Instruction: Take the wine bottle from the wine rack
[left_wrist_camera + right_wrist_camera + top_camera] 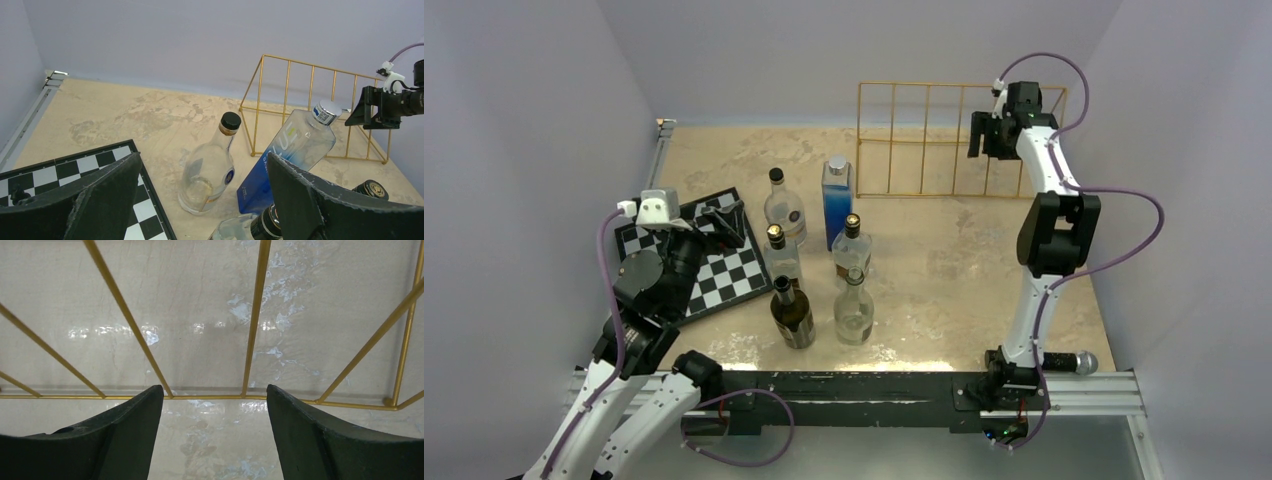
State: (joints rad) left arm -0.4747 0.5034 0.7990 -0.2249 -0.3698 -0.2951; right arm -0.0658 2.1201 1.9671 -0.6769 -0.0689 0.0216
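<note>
A beige, marbled table (944, 270) is being shared by everything in view. The long, low wine rack (892, 140) of thin gold wire rods is being seen standing at the far edge, right of centre. A black-and-white checkerboard (724, 275) is being seen lying flat on the near left. The right gripper (214, 390) is being held above the rack's right end, pointing down at its bars. Its black fingers (125, 440) are being held wide apart, with nothing between them. The left gripper (204, 157) is being held over the checkerboard, its fingers (100, 200) likewise being spread wide and gripping nothing. The dark brown glass wine bottle (792, 318) is being seen upright on the table near the front, well apart from the rack. It is being flanked in a cluster by four clear glass bottles (854, 312) and a tall blue rectangular bottle (836, 205).
</note>
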